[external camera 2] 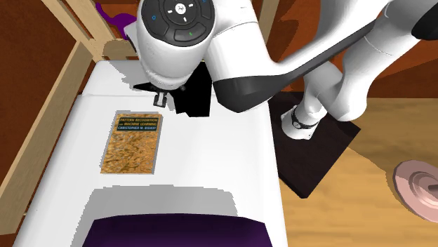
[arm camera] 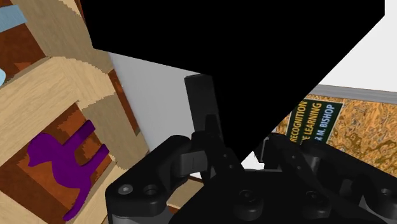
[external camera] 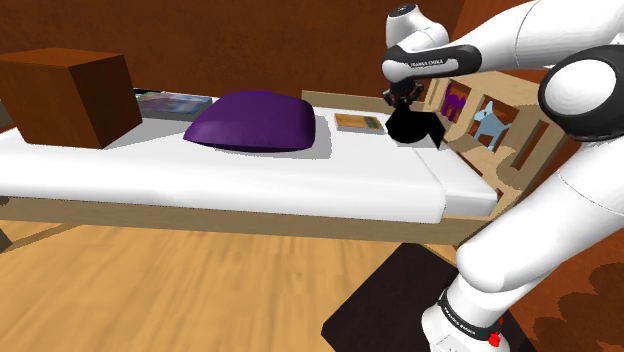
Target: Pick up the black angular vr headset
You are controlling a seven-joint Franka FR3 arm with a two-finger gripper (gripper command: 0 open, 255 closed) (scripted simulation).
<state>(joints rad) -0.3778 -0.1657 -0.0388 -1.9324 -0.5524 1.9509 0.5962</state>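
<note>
Pinching black headset point(external camera: 418, 127), claw point(external camera: 405, 106) above white bed point(external camera: 300, 175); second exterior view adds pink floor disc point(external camera 2: 419, 188).

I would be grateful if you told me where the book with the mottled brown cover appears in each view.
Shoulder view: the book lies on the white bed, between the purple cushion and the black headset.
Second exterior view: book left of middle, beside the headset.
Wrist view: book half hidden behind the headset.
Shared landmark: the headset.
</note>
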